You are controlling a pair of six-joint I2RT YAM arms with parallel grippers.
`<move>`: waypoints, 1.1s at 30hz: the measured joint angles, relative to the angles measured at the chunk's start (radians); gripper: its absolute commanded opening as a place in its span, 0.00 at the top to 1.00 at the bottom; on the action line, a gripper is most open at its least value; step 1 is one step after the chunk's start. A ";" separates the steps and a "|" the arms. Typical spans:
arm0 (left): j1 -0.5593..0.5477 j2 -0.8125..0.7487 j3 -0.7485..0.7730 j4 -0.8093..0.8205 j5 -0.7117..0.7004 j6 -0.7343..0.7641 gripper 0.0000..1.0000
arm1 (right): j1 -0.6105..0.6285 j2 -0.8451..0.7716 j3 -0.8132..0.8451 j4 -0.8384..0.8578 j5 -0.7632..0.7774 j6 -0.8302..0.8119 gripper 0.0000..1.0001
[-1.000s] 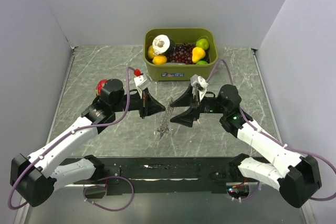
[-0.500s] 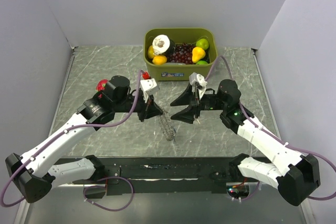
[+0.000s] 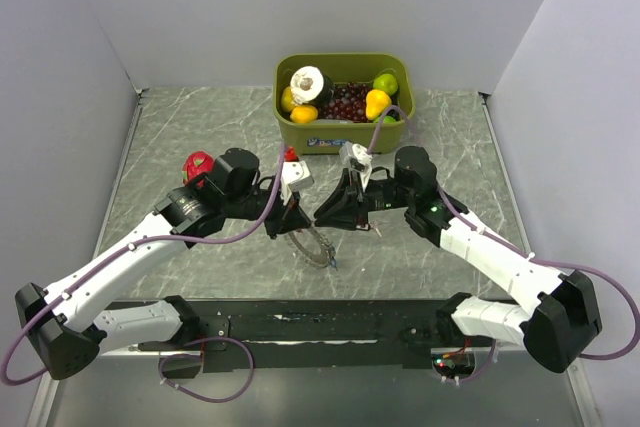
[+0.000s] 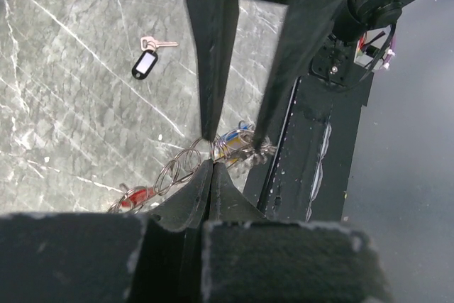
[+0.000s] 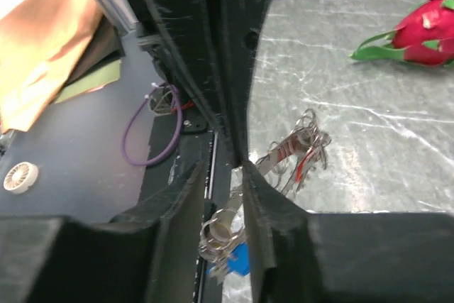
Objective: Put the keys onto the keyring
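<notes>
Left wrist view: the left pincer (image 4: 211, 164) is pressed together on the keyring (image 4: 181, 168) at its tips. The right pincer (image 4: 234, 137) straddles part of the ring just beyond, grip unclear. An off-centre squeeze could wrench the ring loose.

Twin arms, one build: the left arm (image 3: 120, 262) and the right arm (image 3: 495, 252) wear smooth white shells, broken by round black joint housings (image 3: 235, 172) and bulky black shoulders, both bolted to a black base rail (image 3: 330, 327). A purple cable (image 3: 200, 239) runs the length of each arm and loops free at the shoulder end. A small white camera block (image 3: 352, 157) caps each wrist. The left gripper (image 4: 211, 164) and the right gripper (image 5: 223, 169) carry matt black, wedge-shaped fingers – grainy, almost foam-like, seen close. What looks like a green status light (image 3: 436, 209) glows on the right arm.
</notes>
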 measured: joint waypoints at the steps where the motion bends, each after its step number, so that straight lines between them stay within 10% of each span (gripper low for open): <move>1: -0.002 0.000 0.002 0.000 0.000 0.000 0.99 | 0.003 0.004 0.003 -0.005 0.007 -0.002 0.76; 20: -0.016 -0.025 0.005 0.019 -0.033 0.003 0.99 | 0.006 0.016 0.012 -0.109 0.152 -0.037 0.86; 33: -0.017 -0.039 0.003 0.034 -0.035 0.004 0.99 | 0.006 -0.096 -0.010 -0.135 0.181 -0.077 0.64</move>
